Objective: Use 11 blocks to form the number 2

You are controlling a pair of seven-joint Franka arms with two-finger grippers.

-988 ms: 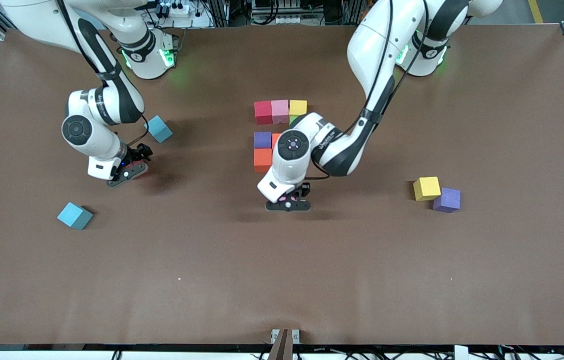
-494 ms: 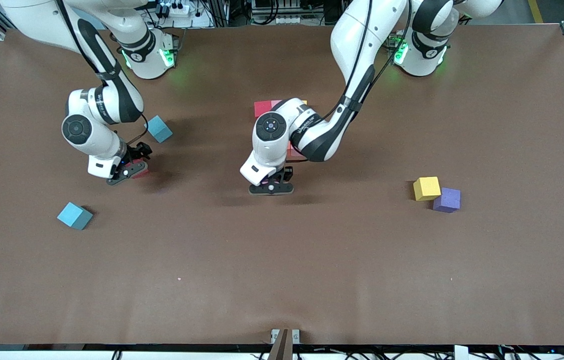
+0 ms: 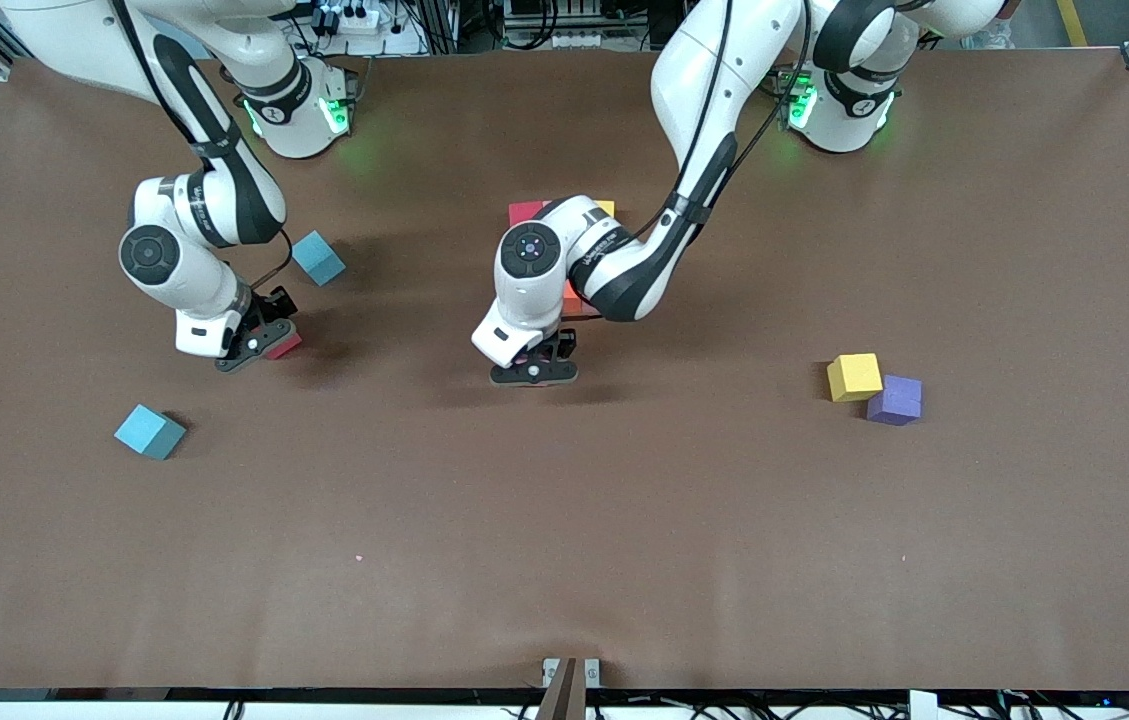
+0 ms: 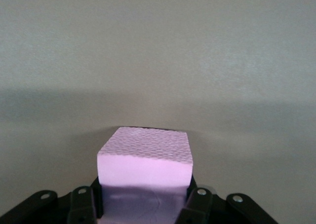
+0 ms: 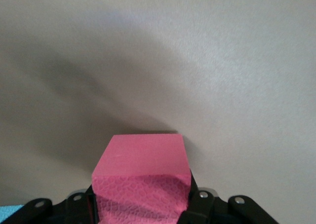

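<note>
Two grippers each hold one cube. The left gripper (image 3: 534, 372) pinches a pink cube (image 4: 144, 157) between its fingers, just over the table beside the unfinished digit (image 3: 534, 212); lowered crooked, it could push the placed cubes. The right gripper (image 3: 254, 350) clamps a red cube (image 5: 142, 177), which may slip.

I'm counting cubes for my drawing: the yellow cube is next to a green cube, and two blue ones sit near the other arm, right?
Not green: the front view shows a purple cube touching the yellow cube. The two light-blue cubes are right.
</note>
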